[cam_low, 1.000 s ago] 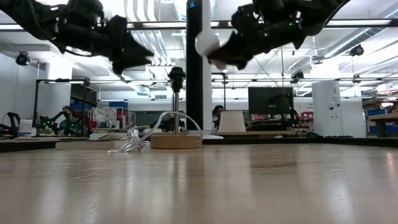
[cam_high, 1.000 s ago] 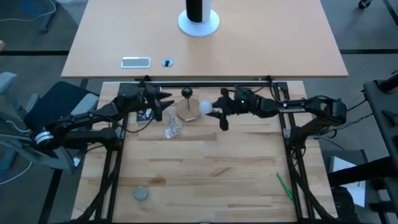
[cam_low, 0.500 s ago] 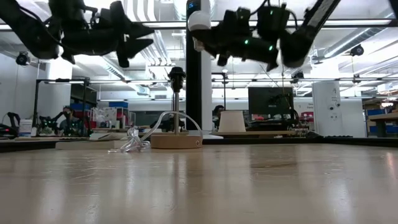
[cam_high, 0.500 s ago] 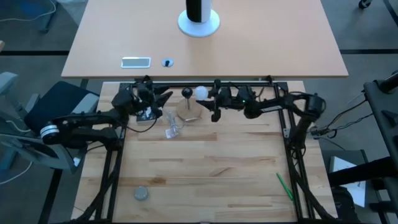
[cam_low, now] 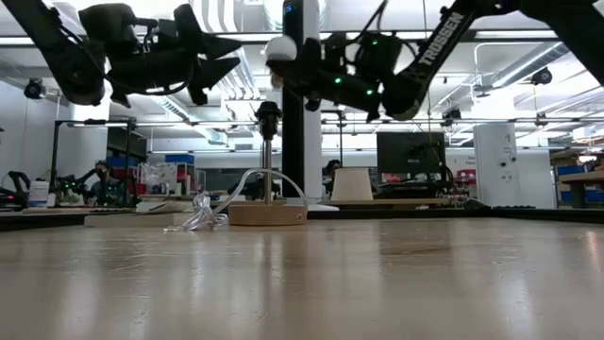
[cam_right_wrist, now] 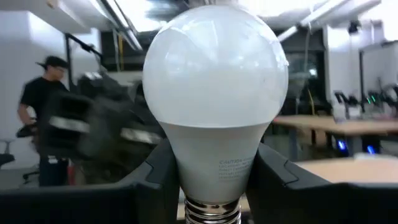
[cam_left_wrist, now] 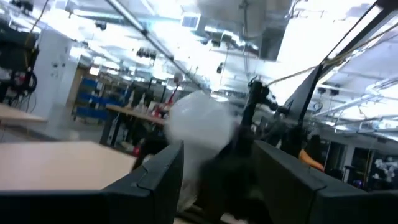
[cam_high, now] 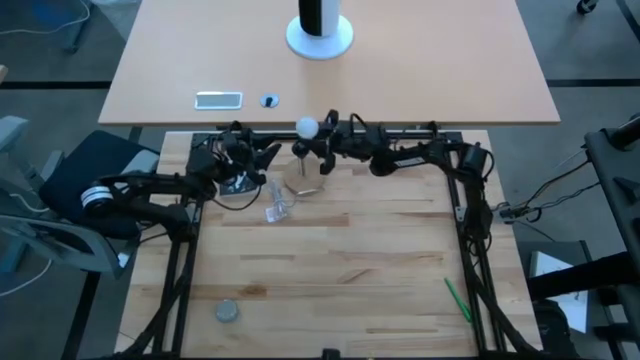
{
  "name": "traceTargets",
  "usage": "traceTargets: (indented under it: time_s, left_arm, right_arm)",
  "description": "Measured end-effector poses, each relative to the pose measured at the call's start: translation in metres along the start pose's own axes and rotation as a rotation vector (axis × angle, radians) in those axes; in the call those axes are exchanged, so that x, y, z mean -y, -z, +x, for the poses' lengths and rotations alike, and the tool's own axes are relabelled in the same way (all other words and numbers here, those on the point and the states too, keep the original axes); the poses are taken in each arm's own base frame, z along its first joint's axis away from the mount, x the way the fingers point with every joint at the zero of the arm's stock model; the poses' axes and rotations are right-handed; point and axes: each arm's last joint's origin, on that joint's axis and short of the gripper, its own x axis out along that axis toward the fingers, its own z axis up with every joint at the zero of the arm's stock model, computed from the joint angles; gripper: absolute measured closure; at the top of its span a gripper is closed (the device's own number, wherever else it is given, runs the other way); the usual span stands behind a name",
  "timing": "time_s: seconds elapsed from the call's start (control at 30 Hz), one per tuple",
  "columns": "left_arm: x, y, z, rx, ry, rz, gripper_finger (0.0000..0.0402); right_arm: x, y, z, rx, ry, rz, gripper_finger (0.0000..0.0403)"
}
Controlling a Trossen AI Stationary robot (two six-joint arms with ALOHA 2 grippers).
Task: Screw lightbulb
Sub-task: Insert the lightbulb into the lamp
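Holding the lightbulb (cam_right_wrist: 214, 93) by its neck in the right tool (cam_high: 322, 150), up over the lamp socket (cam_low: 270, 113). Light, smooth, easy to break. Left tool (cam_high: 262, 155) half open, beside it.

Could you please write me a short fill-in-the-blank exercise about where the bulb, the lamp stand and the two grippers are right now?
1. The white lightbulb is held by the ____ gripper.
2. The left gripper holds nothing and its fingers are ____.
3. The lamp stand has a round base made of ____.
4. The socket at the top of the lamp stand is ____, with no bulb in it yet.

Missing words: right; open; wood; empty
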Motion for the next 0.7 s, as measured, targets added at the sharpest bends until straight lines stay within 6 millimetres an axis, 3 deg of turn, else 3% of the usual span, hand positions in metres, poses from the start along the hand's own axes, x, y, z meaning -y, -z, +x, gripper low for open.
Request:
traceTargets:
  time_s: [0.17,0.37,0.7]
  left_arm:
    - [0.0,-0.006,0.004,0.047,-0.017,0.029,0.0219]
    - [-0.001,-0.008,0.005,0.064,-0.061,0.071,0.0219]
    - [-0.01,0.009,0.007,-0.044,-0.176,0.143,0.0219]
  right_arm:
    - [0.009,0.01,0.01,-0.029,-0.013,0.018,0.0282]
    - [0.01,0.023,0.009,-0.063,-0.017,0.051,0.0282]
    - [0.01,0.028,0.009,-0.1,-0.011,0.036,0.0282]
